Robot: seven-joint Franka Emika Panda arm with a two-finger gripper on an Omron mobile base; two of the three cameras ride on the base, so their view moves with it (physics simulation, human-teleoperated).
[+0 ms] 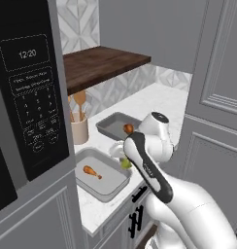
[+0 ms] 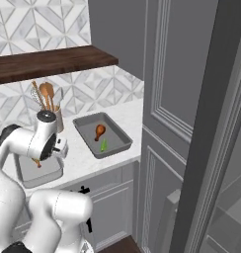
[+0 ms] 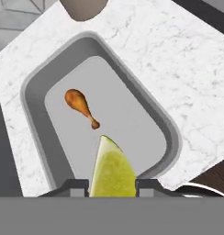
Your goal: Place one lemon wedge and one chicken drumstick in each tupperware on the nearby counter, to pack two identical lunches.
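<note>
Left base view: white marbled counter (image 1: pixel 154 99) under a wooden shelf; near container (image 1: pixel 102 176) holds one drumstick (image 1: pixel 91 171).

Right base view: far container (image 2: pixel 102 134) already has both items.

Hand view: claw (image 3: pixel 112 183) clamped on lemon wedge (image 3: pixel 112 170) above near container. Step: lower, release.

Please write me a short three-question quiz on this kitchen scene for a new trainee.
1. True or false: the gripper holds a lemon wedge.
2. What already lies in the near tupperware?
A. a chicken drumstick
B. a spoon
C. nothing
3. Fill in: the far tupperware holds a drumstick and a ____ wedge.

Key:
1. True; it is shut on the wedge above the near container.
2. A; the chicken drumstick.
3. Lemon; the second lemon wedge lies beside that drumstick.
</note>
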